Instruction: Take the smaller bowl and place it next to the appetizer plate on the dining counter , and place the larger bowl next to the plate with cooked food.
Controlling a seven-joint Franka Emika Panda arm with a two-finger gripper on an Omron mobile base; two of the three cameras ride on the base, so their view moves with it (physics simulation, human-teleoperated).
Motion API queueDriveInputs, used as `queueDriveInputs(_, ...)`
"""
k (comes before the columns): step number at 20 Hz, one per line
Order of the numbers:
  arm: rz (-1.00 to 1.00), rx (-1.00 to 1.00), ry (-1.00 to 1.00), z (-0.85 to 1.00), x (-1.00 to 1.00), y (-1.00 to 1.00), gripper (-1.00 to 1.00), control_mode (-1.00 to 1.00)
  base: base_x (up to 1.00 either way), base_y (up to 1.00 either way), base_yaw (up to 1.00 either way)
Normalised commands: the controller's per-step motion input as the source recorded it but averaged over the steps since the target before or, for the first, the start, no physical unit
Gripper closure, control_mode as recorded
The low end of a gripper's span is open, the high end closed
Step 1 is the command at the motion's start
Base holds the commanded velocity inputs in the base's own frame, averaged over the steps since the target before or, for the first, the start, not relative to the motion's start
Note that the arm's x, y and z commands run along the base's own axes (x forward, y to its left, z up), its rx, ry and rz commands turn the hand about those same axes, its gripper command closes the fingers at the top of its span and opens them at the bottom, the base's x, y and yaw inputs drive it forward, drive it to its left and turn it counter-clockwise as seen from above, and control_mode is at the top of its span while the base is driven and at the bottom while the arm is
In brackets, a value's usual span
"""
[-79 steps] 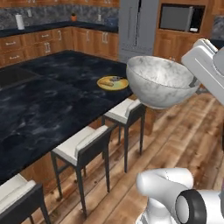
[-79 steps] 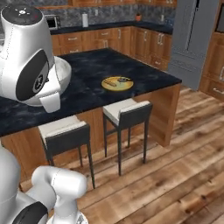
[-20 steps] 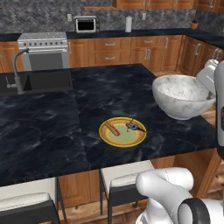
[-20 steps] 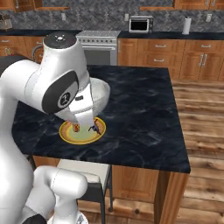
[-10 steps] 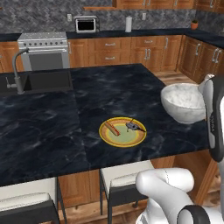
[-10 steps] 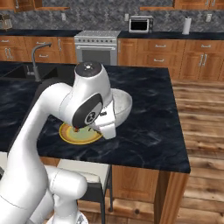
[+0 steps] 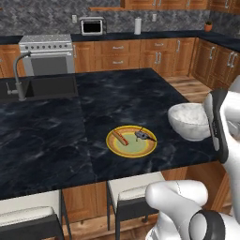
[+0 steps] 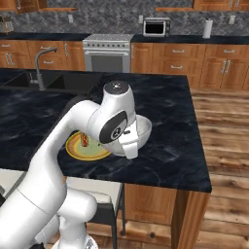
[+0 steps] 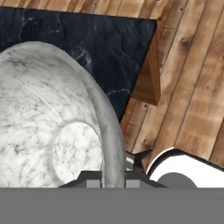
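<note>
Gripping the larger bowl by its rim, the gripper has its jaws narrow, one fingertip inside the wall and one outside, seen at the bottom of the hand view. Bowl wall rises straight up from between the tips and curves away to the left in that view, so the bowl body sits left of the pincer, marbled inside facing the camera.

Left base view: bowl upright at the right part of the dining counter, near its front right corner, just right of the yellow plate with a small gap between them. Can't tell if the bowl base touches the top or hangs just above. White arm covers the bowl's right side there.

Right base view: bowl mostly behind the arm's wrist, only its right rim and side showing; yellow plate peeks out left of the arm. Bowl lies between plate and the counter's right edge.

Brown food bits and a dark piece on the plate. Sink with faucet at the counter's far left, stove on the back wall. Two white-seated stools below the counter's front edge.
</note>
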Motion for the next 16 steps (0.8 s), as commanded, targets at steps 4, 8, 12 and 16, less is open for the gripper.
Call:
queueDriveInputs(4, 0.0, 0.0, 0.05, -0.58, 0.49, -0.11, 1.0, -1.0, 0.0, 0.0, 0.0)
queueDriveInputs(8, 0.0, 0.0, 0.0, -0.55, 0.61, -0.14, 1.0, -1.0, 0.0, 0.0, 0.0)
queueDriveInputs(12, 0.0, 0.0, 0.0, -0.5, 0.73, -0.03, 1.0, -1.0, 0.0, 0.0, 0.0)
queueDriveInputs(16, 0.0, 0.0, 0.0, -0.32, 0.67, -0.03, 1.0, -1.0, 0.0, 0.0, 0.0)
